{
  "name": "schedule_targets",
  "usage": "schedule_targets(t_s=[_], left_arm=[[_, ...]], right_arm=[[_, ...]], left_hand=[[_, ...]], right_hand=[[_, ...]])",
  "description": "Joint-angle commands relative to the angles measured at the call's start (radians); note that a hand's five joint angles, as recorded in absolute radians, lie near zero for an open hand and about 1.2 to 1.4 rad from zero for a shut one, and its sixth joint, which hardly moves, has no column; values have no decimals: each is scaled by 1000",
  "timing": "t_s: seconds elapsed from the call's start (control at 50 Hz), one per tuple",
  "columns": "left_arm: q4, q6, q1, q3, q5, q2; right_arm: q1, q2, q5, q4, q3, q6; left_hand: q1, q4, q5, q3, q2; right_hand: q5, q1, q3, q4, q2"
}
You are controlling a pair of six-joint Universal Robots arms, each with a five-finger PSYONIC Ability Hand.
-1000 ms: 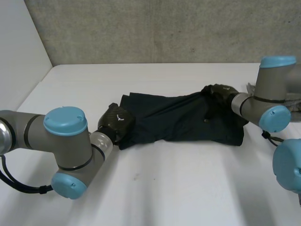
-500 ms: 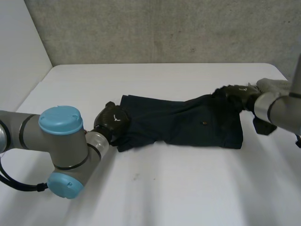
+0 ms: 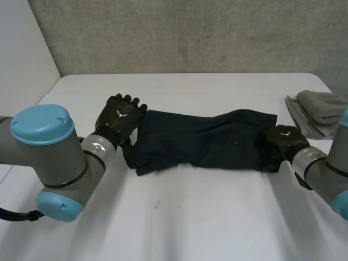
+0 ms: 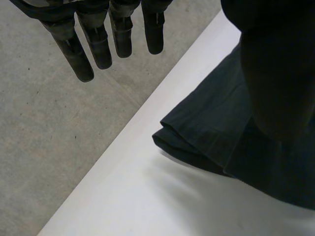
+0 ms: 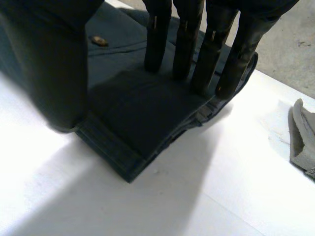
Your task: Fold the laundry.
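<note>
A dark navy garment [image 3: 206, 141] lies folded in a long strip across the middle of the white table [image 3: 190, 217]. My left hand [image 3: 120, 115] hovers at its left end, open, with straight fingers [image 4: 98, 44] clear of the cloth. Beside that palm the garment's folded corner [image 4: 216, 132] rests on the table. My right hand [image 3: 284, 138] lies on the garment's right end. Its straight fingers [image 5: 206, 59] press flat on the top layer [image 5: 133, 118], and its thumb stands over the near edge without a visible pinch.
A folded grey cloth [image 3: 318, 109] sits at the table's right back edge, close to my right arm, and its edge [image 5: 302, 137] lies just past the garment's right end. A grey wall stands behind the table.
My left hand let go of the garment's left end, opened and rose toward the back. My right hand moved from the garment's back right corner down onto its right end.
</note>
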Motion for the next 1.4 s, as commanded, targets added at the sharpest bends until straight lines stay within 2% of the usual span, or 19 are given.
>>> schedule_targets(t_s=[0.02, 0.1, 0.22, 0.38, 0.62, 0.66, 0.8, 0.9, 1.0, 1.06, 1.14, 1.16, 1.2, 1.24, 1.28, 1.3, 1.34, 1.38, 1.4], left_arm=[[0, -30, 1, -5, 0, -1], [0, -32, 1, -5, 0, -1], [0, -32, 1, -2, 0, 6], [-1, -35, 2, -4, 0, 46], [-35, -37, 5, -19, 0, 68], [-34, -43, 8, -19, 0, 74], [-29, -107, 10, 7, -2, 81], [-29, -150, 5, 28, -5, 83], [-28, -175, 1, 54, -6, 81], [-26, -187, -7, 83, -8, 81], [-24, -219, -32, 129, -9, 77], [-23, -225, -36, 140, -9, 71], [-23, -242, -42, 172, -9, 65], [-24, -248, -45, 186, -11, 55], [-26, -253, -56, 195, -11, 42], [-26, -253, -64, 195, -11, 40], [-26, -253, -88, 191, -11, 32], [-26, -251, -104, 183, -11, 31], [-26, -251, -108, 179, -11, 29]], right_arm=[[-3, 58, 48, -55, -15, -81], [-7, 73, 76, -46, -35, -121], [-32, 56, 71, -38, -20, -137], [-113, -82, 46, -21, 28, -198], [-228, -129, 62, 76, -12, -555], [-204, -131, 59, 77, -35, -568], [55, -119, 24, 56, -146, -588], [207, -111, -73, 20, -153, -647], [377, -39, -176, 37, -144, -764], [411, -20, -190, 57, -143, -773], [414, -25, -213, 121, -138, -738], [416, -25, -214, 131, -138, -698], [410, -31, -208, 128, -138, -649], [360, -55, -173, 114, -152, -525], [301, -82, -130, 106, -156, -398], [228, -114, -75, 99, -158, -256], [142, -146, -15, 91, -156, -125], [0, -175, 17, 89, -138, 37], [-47, -178, 11, 92, -129, 63]], left_hand=[[-34, -22, -11, -26, -22], [-34, -22, -11, -26, -22], [-42, -31, -20, -35, -30], [-42, -31, -20, -35, -30], [-69, -58, -46, -61, -57], [-72, -61, -49, -64, -60], [-78, -66, -55, -70, -66], [-78, -66, -55, -70, -66], [-78, -66, -55, -70, -66], [-78, -66, -55, -70, -66], [-75, -64, -52, -67, -63], [-75, -64, -52, -67, -63], [-69, -58, -46, -61, -57], [-69, -58, -46, -61, -57], [-69, -58, -46, -61, -57], [-69, -58, -46, -61, -57], [-72, -61, -49, -64, -60], [-75, -64, -52, -67, -63], [-75, -64, -52, -67, -63]], right_hand=[[883, 934, 863, 865, 867], [883, 934, 863, 865, 867], [883, 934, 863, 865, 867], [883, 934, 863, 865, 867], [883, 934, 863, 865, 867], [883, 934, 863, 865, 867], [883, 934, 863, 865, 867], [883, 934, 863, 865, 867], [883, 934, 863, 865, 867], [883, 934, 863, 865, 867], [821, 871, 800, 802, 804], [460, 510, 439, 441, 443], [260, 311, 240, 241, 244], [-121, -70, -141, -140, -137], [-338, -288, -358, -357, -355], [-338, -288, -358, -357, -355], [-338, -288, -358, -357, -355], [-338, -288, -358, -357, -355], [-338, -288, -358, -357, -355]])
